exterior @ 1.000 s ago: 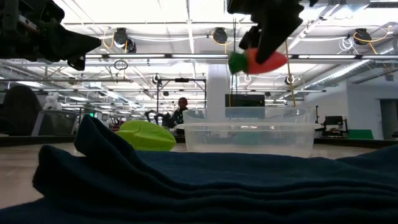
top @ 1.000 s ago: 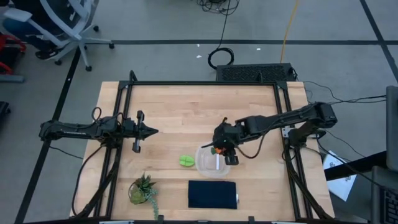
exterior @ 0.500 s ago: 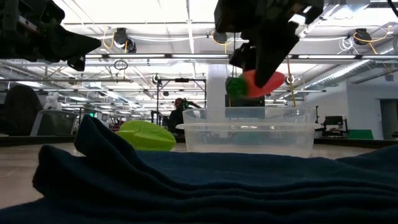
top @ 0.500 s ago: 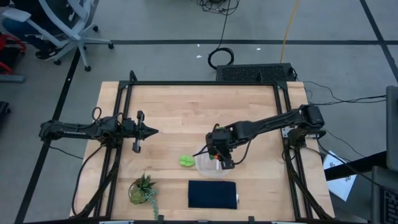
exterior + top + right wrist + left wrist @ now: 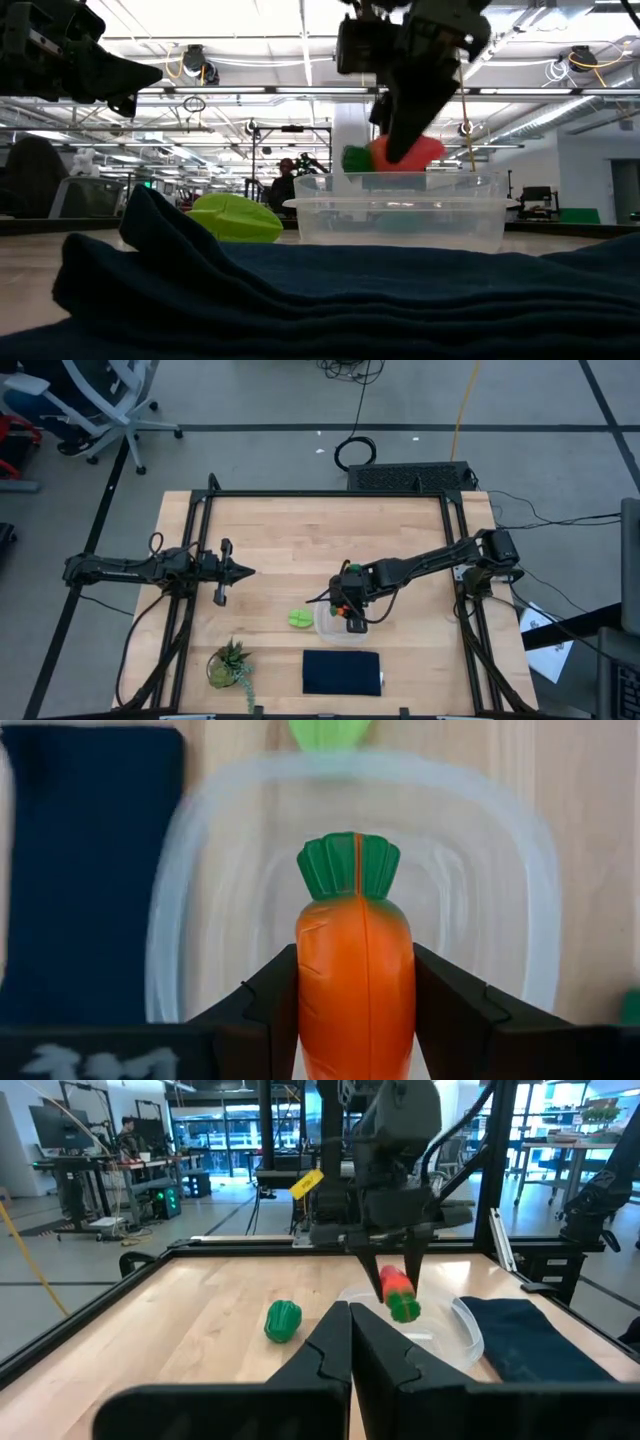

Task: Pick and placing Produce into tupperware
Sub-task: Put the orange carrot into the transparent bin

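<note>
Right gripper clamped on orange carrot, hovering over clear tupperware just above its rim, light green leafy piece just beside tupperware at nine o'clock, left gripper closed, empty, well apart at ten o'clock

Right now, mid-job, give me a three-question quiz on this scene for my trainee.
1. True or false: the right claw is shut on the carrot.
2. What is the carrot above? A) navy cloth B) clear tupperware C) potted plant
3. Fill in: the left claw waits at the table's ____ side, holding nothing.

Key:
1. True; its fingers clamp the carrot's sides.
2. B; the tupperware lies right under the carrot, beside the navy cloth.
3. Left, away from the potted plant.
</note>
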Available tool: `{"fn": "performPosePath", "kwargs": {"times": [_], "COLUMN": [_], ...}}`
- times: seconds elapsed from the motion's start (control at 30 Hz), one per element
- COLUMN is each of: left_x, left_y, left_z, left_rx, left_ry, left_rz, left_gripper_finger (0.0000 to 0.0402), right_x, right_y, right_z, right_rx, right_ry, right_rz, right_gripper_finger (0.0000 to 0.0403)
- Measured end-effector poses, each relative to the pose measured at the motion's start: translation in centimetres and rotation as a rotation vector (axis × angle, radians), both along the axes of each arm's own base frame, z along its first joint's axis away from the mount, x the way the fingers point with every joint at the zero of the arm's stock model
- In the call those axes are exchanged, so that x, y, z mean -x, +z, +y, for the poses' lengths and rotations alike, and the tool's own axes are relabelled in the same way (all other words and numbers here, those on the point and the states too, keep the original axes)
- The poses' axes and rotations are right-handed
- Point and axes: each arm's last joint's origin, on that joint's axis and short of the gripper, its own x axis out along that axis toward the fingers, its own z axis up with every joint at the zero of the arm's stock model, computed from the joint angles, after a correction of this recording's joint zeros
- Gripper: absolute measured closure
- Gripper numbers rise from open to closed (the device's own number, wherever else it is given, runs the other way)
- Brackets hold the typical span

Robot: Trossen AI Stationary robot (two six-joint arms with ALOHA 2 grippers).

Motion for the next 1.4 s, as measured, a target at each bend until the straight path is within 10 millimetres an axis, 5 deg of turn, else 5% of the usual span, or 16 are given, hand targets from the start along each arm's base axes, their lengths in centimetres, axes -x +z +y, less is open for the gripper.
{"fn": "performPosePath", "kwargs": {"times": [0.5,1.4], "left_x": [0.0,0.0], "left_y": [0.0,0.0], "left_z": [0.0,0.0], "left_rx": [0.000,0.000], "left_ry": [0.000,0.000], "left_rz": [-0.001,-0.002], "left_gripper_finger": [0.0401,0.0401], "right_x": [1.1,1.9], "right_y": [-3.5,-5.3], "right_z": [-0.2,-0.4], "right_rx": [-0.044,-0.002], "right_ry": [-0.097,-0.118], "right_rz": [-0.012,-0.021], "right_gripper_finger": [0.0260,0.0258]}}
